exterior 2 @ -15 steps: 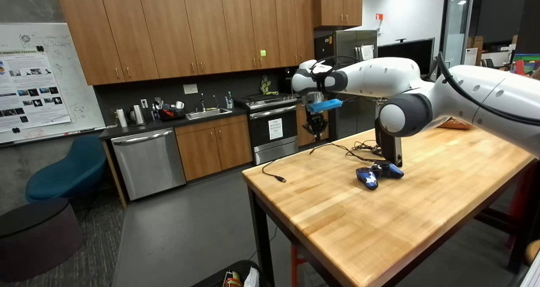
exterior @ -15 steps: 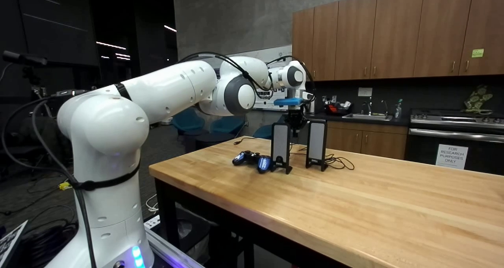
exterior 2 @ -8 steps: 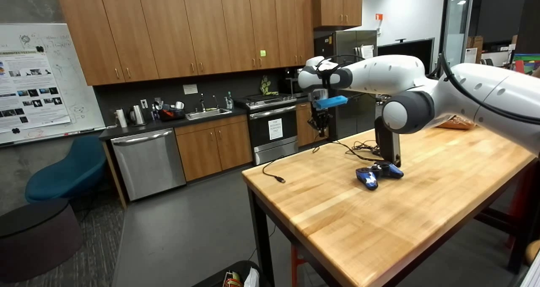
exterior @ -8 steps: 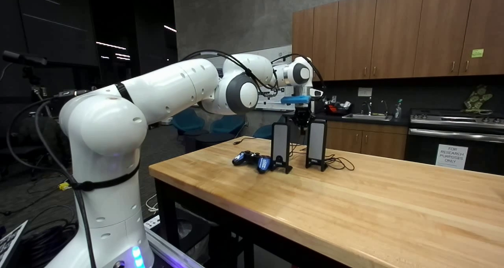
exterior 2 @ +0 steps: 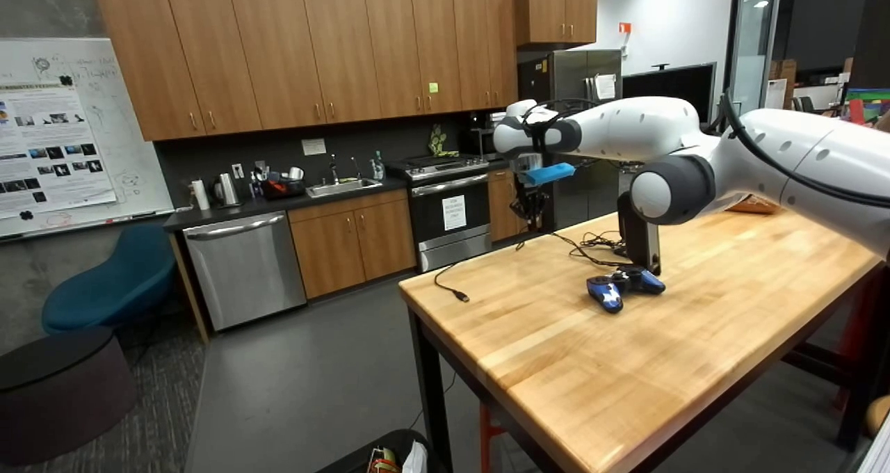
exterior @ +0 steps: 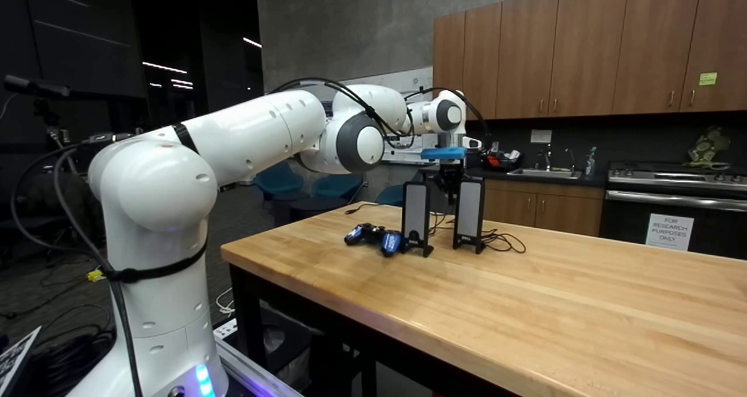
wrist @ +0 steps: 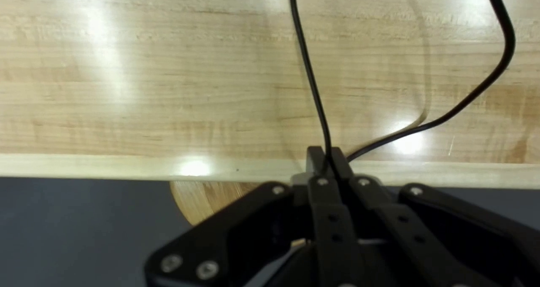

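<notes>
My gripper (wrist: 328, 156) is shut on a thin black cable (wrist: 310, 71), pinched between the fingertips in the wrist view. A second stretch of black cable (wrist: 468, 95) leaves the fingertips toward the right. One exterior view shows the gripper (exterior: 451, 191) raised above the far edge of the tabletop, behind two upright black speakers with grey fronts, a nearer speaker (exterior: 415, 213) and another speaker (exterior: 468, 213). Beside the nearer one lies a black and blue game controller (exterior 2: 626, 285). Only one speaker (exterior 2: 646, 243) shows clearly in the other exterior view, partly behind the arm.
Tangled cable (exterior 2: 601, 243) lies on the wooden table (exterior 2: 556, 362) near the speakers. A cable end with a plug (exterior 2: 460, 295) rests near a table corner. Beyond the table are a sink (exterior 2: 344, 186), a stove (exterior 2: 452, 209) and a stool-like ottoman (exterior 2: 62, 396).
My gripper has shifted right in both exterior views, rising and then sinking slightly. The cable by the gripper has shifted with it; speakers and controller stay put.
</notes>
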{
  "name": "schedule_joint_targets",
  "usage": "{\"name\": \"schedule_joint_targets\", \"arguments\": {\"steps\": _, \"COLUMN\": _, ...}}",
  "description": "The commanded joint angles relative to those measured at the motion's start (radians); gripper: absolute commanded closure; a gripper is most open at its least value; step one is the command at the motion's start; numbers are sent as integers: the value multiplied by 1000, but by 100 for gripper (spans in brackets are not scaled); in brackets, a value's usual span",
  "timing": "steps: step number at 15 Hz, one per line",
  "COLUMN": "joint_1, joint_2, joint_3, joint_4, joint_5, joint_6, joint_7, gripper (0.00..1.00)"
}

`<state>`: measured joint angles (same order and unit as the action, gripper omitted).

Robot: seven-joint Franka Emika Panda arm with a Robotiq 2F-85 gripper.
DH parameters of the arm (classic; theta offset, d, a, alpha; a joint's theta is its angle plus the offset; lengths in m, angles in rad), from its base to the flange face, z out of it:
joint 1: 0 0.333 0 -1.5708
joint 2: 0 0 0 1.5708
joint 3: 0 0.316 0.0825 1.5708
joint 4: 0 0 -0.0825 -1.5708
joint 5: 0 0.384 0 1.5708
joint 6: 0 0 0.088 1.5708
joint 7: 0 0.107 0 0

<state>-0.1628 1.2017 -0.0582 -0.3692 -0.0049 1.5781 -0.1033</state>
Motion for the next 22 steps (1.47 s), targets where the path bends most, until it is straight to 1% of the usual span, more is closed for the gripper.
{"name": "schedule_joint_targets", "arguments": {"steps": 1, "joint_1": 1, "joint_2": 10, "joint_3": -4, "joint_4": 13, "joint_5": -23, "joint_6": 20, "joint_7": -12, "gripper": 99}}
{"name": "schedule_joint_targets", "arguments": {"steps": 2, "joint_1": 2, "joint_2": 37, "joint_3": -11, "joint_4": 59, "joint_5": -20, "joint_6": 7, "joint_7": -16, "gripper": 99}}
{"name": "schedule_joint_targets", "arguments": {"steps": 3, "joint_1": 0, "joint_2": 2, "joint_3": -6, "joint_4": -5, "joint_5": -29, "joint_6": 35, "joint_7": -19, "gripper": 99}}
{"name": "schedule_joint_targets", "arguments": {"steps": 4, "joint_1": -1, "joint_2": -5, "joint_3": -4, "joint_4": -17, "joint_5": -30, "joint_6": 39, "joint_7": -22, "gripper": 99}}
{"name": "schedule_joint_targets", "arguments": {"steps": 10, "joint_1": -12, "joint_2": 5, "joint_3": -4, "joint_4": 0, "joint_5": -43, "joint_6": 8, "joint_7": -40, "gripper": 99}}
{"name": "schedule_joint_targets", "arguments": {"steps": 11, "joint_1": -13, "joint_2": 27, "joint_3": -7, "joint_4": 38, "joint_5": -41, "joint_6": -10, "joint_7": -44, "gripper": 99}}
{"name": "schedule_joint_targets", "arguments": {"steps": 12, "joint_1": -15, "joint_2": 3, "joint_3": -5, "joint_4": -8, "joint_5": -44, "joint_6": 3, "joint_7": -46, "gripper": 99}}
{"name": "schedule_joint_targets", "arguments": {"steps": 13, "joint_1": -17, "joint_2": 28, "joint_3": -7, "joint_4": 33, "joint_5": -42, "joint_6": -16, "joint_7": -47, "gripper": 84}}
{"name": "schedule_joint_targets", "arguments": {"steps": 14, "joint_1": -20, "joint_2": 7, "joint_3": -7, "joint_4": -3, "joint_5": -46, "joint_6": -6, "joint_7": -47, "gripper": 73}}
{"name": "schedule_joint_targets", "arguments": {"steps": 15, "joint_1": -21, "joint_2": 31, "joint_3": -11, "joint_4": 35, "joint_5": -46, "joint_6": -22, "joint_7": -45, "gripper": 67}}
{"name": "schedule_joint_targets", "arguments": {"steps": 16, "joint_1": -23, "joint_2": 9, "joint_3": -10, "joint_4": -5, "joint_5": -50, "joint_6": -8, "joint_7": -45, "gripper": 60}}
{"name": "schedule_joint_targets", "arguments": {"steps": 17, "joint_1": -25, "joint_2": 14, "joint_3": -12, "joint_4": 3, "joint_5": -53, "joint_6": -11, "joint_7": -42, "gripper": 55}}
{"name": "schedule_joint_targets", "arguments": {"steps": 18, "joint_1": -27, "joint_2": 39, "joint_3": -15, "joint_4": 45, "joint_5": -56, "joint_6": -26, "joint_7": -35, "gripper": 47}}
{"name": "schedule_joint_targets", "arguments": {"steps": 19, "joint_1": -28, "joint_2": 10, "joint_3": -15, "joint_4": -6, "joint_5": -58, "joint_6": -6, "joint_7": -30, "gripper": 41}}
{"name": "schedule_joint_targets", "arguments": {"steps": 22, "joint_1": -34, "joint_2": 19, "joint_3": -14, "joint_4": 9, "joint_5": -57, "joint_6": 9, "joint_7": -23, "gripper": 21}}
